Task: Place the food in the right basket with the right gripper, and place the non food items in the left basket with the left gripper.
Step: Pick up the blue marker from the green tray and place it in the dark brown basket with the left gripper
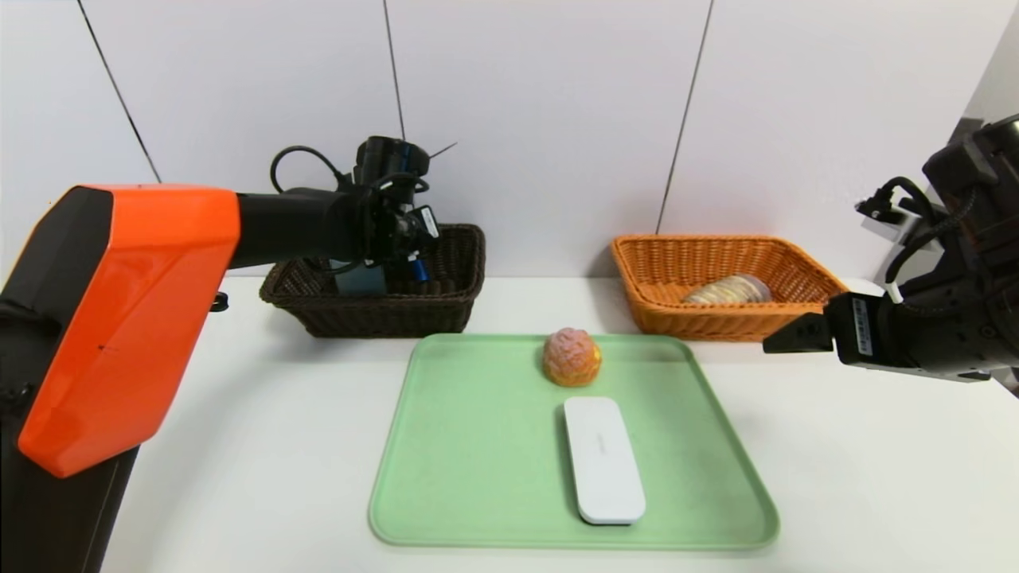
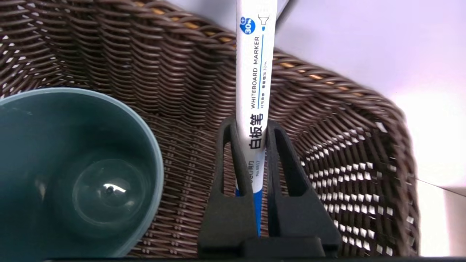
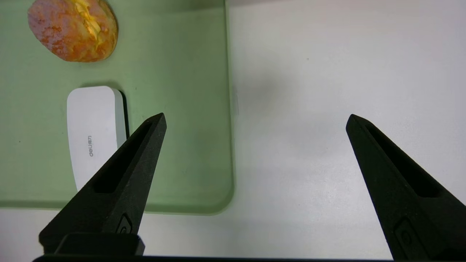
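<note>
My left gripper (image 2: 252,127) is shut on the white marker pen (image 2: 255,80), blue cap toward the wrist, and hangs over the dark brown left basket (image 1: 446,306) (image 2: 174,91). The grey-blue cup (image 2: 72,171) (image 1: 362,278) stands inside that basket beside the pen. The orange-pink bun (image 1: 571,357) (image 3: 74,29) and the flat white case (image 1: 603,459) (image 3: 93,127) lie on the green tray (image 1: 470,446) (image 3: 182,109). The twisted bread loaf (image 1: 728,289) lies in the orange right basket (image 1: 677,270). My right gripper (image 3: 255,120) (image 1: 784,334) is open and empty, above the table right of the tray.
The tray sits mid-table in front of both baskets. Bare white table (image 1: 263,446) lies on both sides of the tray. A white panelled wall (image 1: 557,119) stands close behind the baskets.
</note>
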